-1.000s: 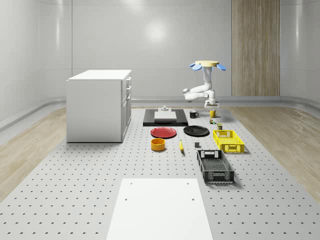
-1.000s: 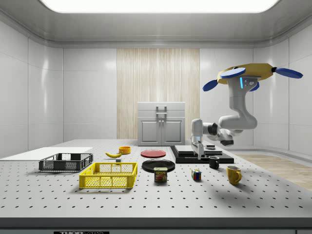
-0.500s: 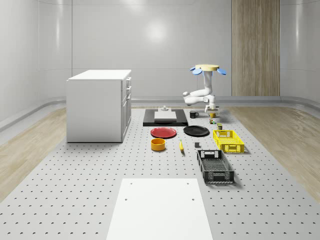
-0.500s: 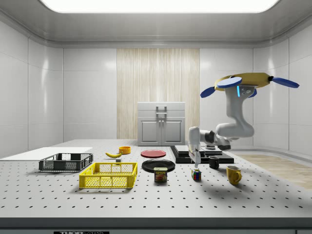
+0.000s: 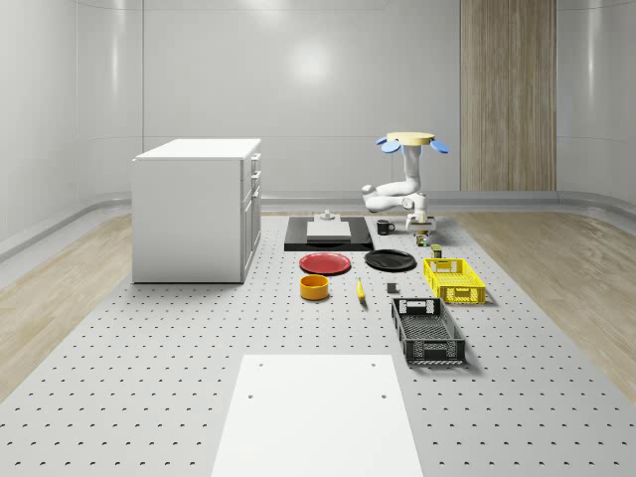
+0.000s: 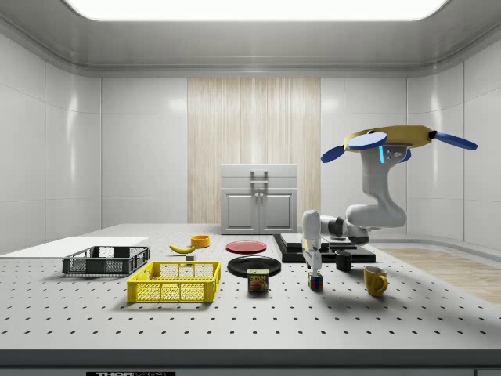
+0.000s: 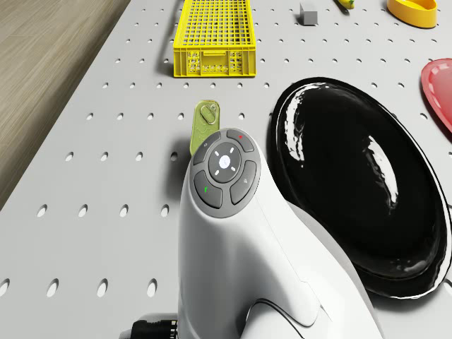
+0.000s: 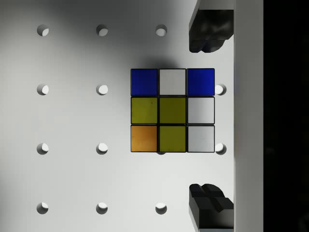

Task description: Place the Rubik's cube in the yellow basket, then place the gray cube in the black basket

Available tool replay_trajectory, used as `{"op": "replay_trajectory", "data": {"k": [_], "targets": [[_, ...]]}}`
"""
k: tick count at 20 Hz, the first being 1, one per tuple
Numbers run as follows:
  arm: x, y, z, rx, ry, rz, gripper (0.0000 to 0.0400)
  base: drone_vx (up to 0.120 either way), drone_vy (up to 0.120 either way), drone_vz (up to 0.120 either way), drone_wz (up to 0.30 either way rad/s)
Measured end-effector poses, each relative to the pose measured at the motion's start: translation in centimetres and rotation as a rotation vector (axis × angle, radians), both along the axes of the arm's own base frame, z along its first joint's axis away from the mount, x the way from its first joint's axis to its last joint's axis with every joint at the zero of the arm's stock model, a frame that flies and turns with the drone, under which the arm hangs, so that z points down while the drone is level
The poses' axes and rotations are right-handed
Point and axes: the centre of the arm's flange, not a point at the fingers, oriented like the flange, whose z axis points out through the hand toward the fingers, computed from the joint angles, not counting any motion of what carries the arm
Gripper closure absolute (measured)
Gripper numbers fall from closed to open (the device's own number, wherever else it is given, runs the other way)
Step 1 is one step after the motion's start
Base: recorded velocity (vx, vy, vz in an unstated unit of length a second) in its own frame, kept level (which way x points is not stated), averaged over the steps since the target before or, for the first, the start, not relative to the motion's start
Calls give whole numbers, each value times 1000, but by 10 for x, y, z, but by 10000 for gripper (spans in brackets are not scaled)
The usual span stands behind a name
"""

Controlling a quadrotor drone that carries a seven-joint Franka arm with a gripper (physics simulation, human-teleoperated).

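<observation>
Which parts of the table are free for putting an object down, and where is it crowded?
Free: the table around the white mat, bordered by the cabinet and black basket. Crowded: near the yellow basket, black plate and Rubik's cube, where the gripper hangs under the hovering drone.

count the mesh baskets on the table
2. The yellow mesh plastic basket sits toward the whole-scene view's right, beyond the black mesh plastic basket, which lies nearer the camera. No others show, though the white cabinet could hide something behind it.
</observation>
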Motion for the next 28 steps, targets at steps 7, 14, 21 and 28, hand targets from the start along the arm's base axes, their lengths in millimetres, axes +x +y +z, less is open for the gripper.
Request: {"op": "replay_trajectory", "data": {"k": [7,14,21,28], "targets": [[0,0,26,0,0,0,0,0,0,0,0],[0,-4,40,0,0,0,0,0,0,0,0],[-1,-6,47,0,0,0,0,0,0,0,0],[-3,-6,49,0,0,1,53,0,0,0,0]]}}
